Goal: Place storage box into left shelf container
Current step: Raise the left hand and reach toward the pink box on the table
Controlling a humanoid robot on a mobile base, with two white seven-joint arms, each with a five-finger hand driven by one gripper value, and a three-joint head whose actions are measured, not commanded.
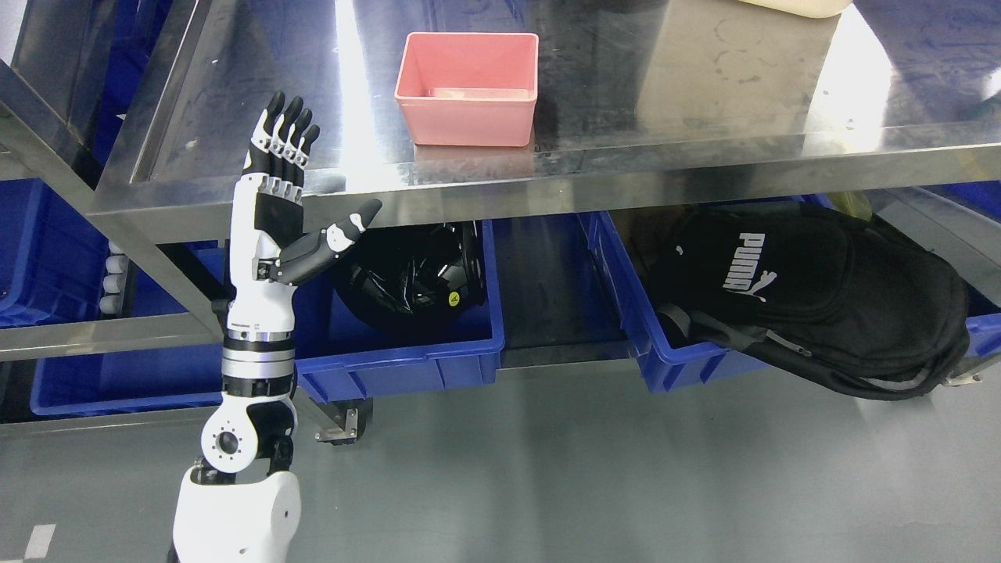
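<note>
A pink open-topped storage box [468, 87] stands near the front edge of the steel table top [672, 94]. My left hand [291, 195] is raised in front of the table's left front edge, well left of the box and not touching it. Its fingers [285, 137] point straight up and the thumb sticks out to the right; it is open and holds nothing. Below the table top, on the lower shelf, the left blue bin [407, 356] holds a black helmet [410, 270]. The right arm does not show.
A second blue bin [672, 363] on the lower right holds a black backpack [821, 297] that spills over its rim. More blue crates [47, 250] sit on a neighbouring rack at the left. Grey floor [586, 469] lies in front.
</note>
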